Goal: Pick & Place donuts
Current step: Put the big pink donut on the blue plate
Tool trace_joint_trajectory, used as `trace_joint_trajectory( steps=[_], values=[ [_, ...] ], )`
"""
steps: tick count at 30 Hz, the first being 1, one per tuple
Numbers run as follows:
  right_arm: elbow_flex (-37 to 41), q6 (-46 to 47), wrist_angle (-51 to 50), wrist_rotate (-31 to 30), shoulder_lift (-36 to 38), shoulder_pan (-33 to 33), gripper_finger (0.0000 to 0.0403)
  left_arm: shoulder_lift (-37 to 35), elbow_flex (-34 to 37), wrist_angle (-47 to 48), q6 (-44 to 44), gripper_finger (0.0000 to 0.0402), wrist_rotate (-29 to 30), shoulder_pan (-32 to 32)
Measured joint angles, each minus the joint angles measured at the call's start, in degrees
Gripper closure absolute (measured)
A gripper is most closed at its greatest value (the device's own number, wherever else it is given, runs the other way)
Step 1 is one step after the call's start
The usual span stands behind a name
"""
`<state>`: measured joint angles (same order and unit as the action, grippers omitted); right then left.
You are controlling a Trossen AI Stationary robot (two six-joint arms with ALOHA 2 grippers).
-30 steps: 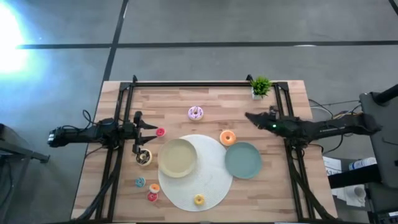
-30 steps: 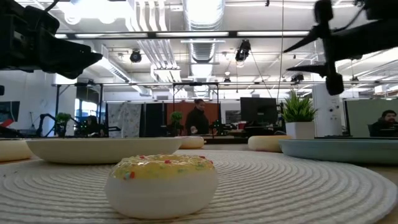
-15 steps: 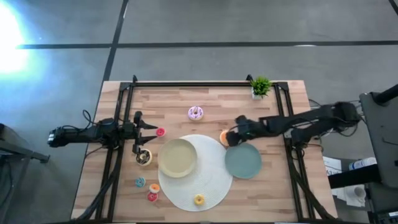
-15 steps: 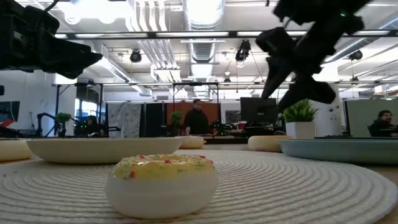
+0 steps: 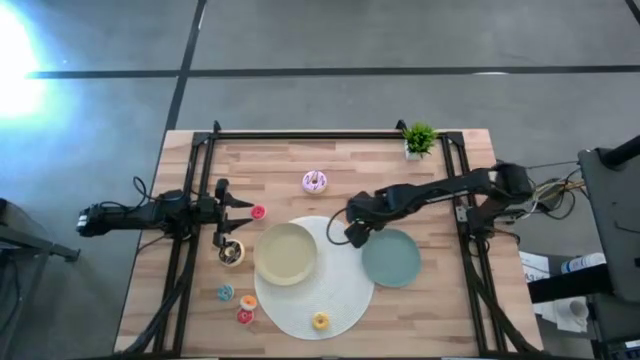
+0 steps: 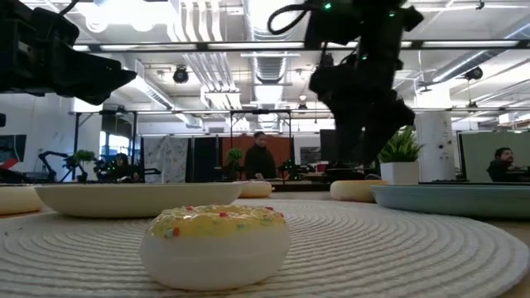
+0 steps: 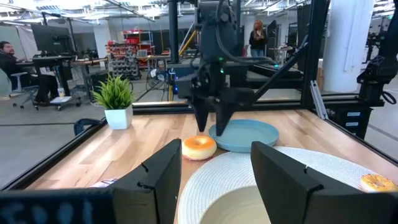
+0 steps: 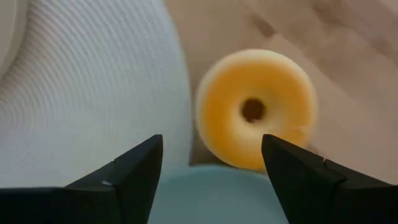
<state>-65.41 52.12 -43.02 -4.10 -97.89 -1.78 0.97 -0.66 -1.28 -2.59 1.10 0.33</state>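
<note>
High view shows the right gripper (image 5: 352, 232) reaching in over the middle of the wooden table (image 5: 460, 300), poised at the edge of the white mat (image 5: 345, 285) between the beige plate (image 5: 285, 252) and the teal plate (image 5: 390, 258). Right wrist view looks straight down past that gripper's parted fingers (image 8: 134, 168) onto the orange donut (image 8: 256, 109), which lies on bare wood just beside the mat's rim and touching or nearly touching the teal plate; the fingers are spread and hold nothing, and the donut sits ahead of them, not between them. Left wrist view shows the same orange donut (image 7: 199, 147) on the wood with the right arm's fingertips hanging just above and behind it, apart from it. The left gripper (image 5: 238, 205) waits over the table's left side, its fingers (image 7: 277, 171) wide apart and empty. Near it lie a small red donut (image 5: 258, 212) and a brown donut (image 5: 232, 252). A lilac-white donut (image 5: 315, 181) sits well apart toward the far edge, near the middle. On the near left of the table are a blue mini donut (image 5: 225, 293), an orange-and-pink mini donut (image 5: 247, 301) and a red mini donut (image 5: 244, 317), while a yellow donut (image 5: 320, 321) rests on the mat's near edge, large in the low view (image 6: 215, 244). A small potted plant (image 5: 419, 139) stands at the far right corner.
</note>
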Motion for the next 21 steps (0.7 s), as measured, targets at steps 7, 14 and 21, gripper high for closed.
trace_joint_trajectory(
  steps=[7,14,21],
  values=[
    [-7.2,1.1,-7.0,-0.8,-7.7,-0.1,0.0158,0.0,0.0,0.0,0.0,0.0234,0.0,0.0],
    [-9.6,2.7,-7.7,-0.6,-11.1,-0.1,0.0168,0.0,0.0,0.0,0.0,0.0234,0.0,0.0],
    [-10.1,3.2,-7.4,-0.6,-15.6,0.1,0.0176,0.1,0.0,0.0,0.0,0.0234,0.0,0.0]
  ],
)
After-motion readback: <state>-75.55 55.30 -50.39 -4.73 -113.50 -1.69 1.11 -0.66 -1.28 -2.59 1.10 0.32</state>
